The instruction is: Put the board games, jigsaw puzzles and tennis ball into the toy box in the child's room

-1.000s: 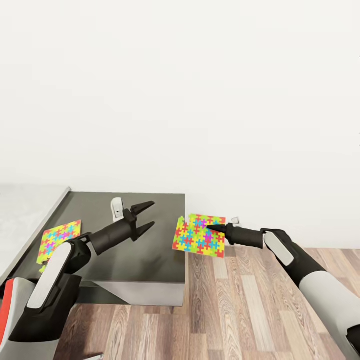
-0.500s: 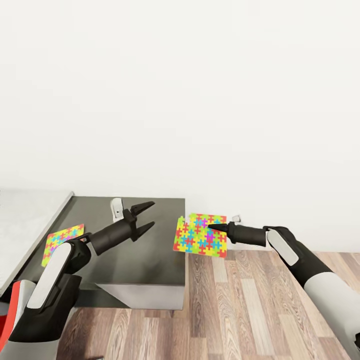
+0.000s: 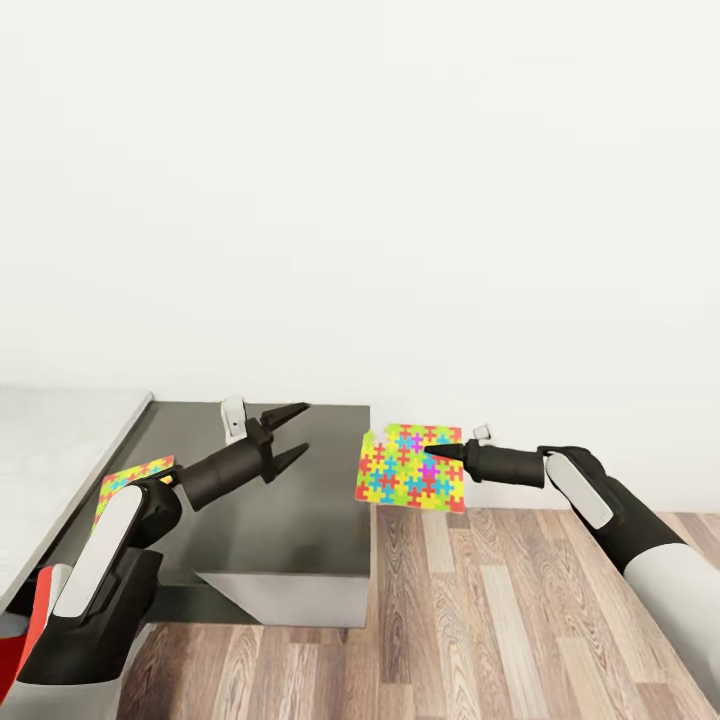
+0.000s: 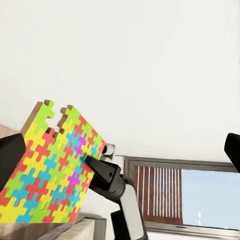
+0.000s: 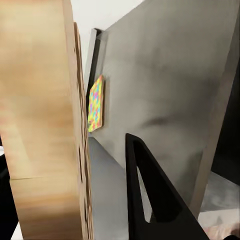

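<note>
A jigsaw puzzle (image 3: pixel 408 467), a square sheet of red, yellow, green and blue pieces, hangs tilted in the air just past the right end of the table's dark lower section (image 3: pixel 300 500). My right gripper (image 3: pixel 437 453) is shut on its right part. The left wrist view shows that puzzle (image 4: pixel 50 170) pinched by the right gripper (image 4: pixel 97 170). In the right wrist view its wooden-looking back (image 5: pixel 45 125) stands beside one finger (image 5: pixel 155 200). A second jigsaw puzzle (image 3: pixel 135 478) lies flat on the dark section, partly behind my left arm. Above the table, my left gripper (image 3: pixel 292 432) is open and holds nothing.
The pale grey desk top (image 3: pixel 50 450) runs along the left, a step higher than the dark section. Wood floor (image 3: pixel 520 610) spreads below and to the right. A plain white wall (image 3: pixel 400 250) stands close behind. A window with blinds (image 4: pixel 200 200) appears in the left wrist view.
The view has shifted a little, so the table and the lying puzzle sit lower. My right gripper with its puzzle has drifted slightly right and up. The left gripper stays open.
</note>
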### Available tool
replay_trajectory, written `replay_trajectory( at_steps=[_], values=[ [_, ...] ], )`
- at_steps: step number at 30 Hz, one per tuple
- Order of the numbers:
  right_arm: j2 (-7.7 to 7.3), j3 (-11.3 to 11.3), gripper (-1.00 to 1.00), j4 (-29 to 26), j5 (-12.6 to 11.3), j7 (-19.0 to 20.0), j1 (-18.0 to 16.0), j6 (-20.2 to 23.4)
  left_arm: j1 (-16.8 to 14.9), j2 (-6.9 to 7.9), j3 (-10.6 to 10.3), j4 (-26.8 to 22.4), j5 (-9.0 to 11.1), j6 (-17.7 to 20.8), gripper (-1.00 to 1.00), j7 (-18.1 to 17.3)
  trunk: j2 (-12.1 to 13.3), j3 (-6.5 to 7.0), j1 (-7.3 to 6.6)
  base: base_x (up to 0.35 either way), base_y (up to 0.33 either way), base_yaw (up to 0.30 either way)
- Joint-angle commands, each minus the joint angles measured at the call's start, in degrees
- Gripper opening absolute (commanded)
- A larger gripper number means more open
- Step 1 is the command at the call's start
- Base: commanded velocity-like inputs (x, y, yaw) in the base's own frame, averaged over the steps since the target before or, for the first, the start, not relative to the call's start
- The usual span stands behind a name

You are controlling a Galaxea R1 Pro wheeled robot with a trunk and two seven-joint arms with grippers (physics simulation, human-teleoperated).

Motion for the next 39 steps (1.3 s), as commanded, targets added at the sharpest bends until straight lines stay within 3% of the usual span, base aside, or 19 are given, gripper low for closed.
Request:
replay_trajectory(
  at_steps=[1,14,22,29,39],
  values=[
    [-0.25,0.1,-1.0,-0.2,-0.1,0.1,-0.1,0.1,0.0,0.03,0.0,0.0,0.6,0.0,1.0,0.5,0.4,0.22,-0.22,0.0,0.0,0.0],
    [-1.24,0.1,-1.0,-3.7,-0.1,0.1,1.1,2.9,0.0,0.03,0.0,-0.1,0.6,0.0,1.0,0.4,5.6,3.76,-3.07,0.0,0.0,0.0],
    [-3.67,-0.3,-1.0,-9.4,-0.2,-0.1,3.1,5.3,0.0,0.06,0.1,-0.1,0.6,0.0,1.0,0.3,8.8,5.93,-4.83,0.0,0.0,0.0],
    [-4.08,-2.1,-1.0,-11.0,-0.2,-0.1,3.7,5.6,0.0,0.11,0.2,-0.1,0.6,0.0,1.0,0.4,11.6,7.83,-6.36,0.0,0.0,0.0],
    [-4.51,-2.6,-1.0,-12.8,-0.1,-0.1,4.3,5.7,0.0,0.11,0.2,0.0,0.6,0.0,1.0,0.4,15.6,10.55,-8.56,0.0,0.0,0.0]
  ],
)
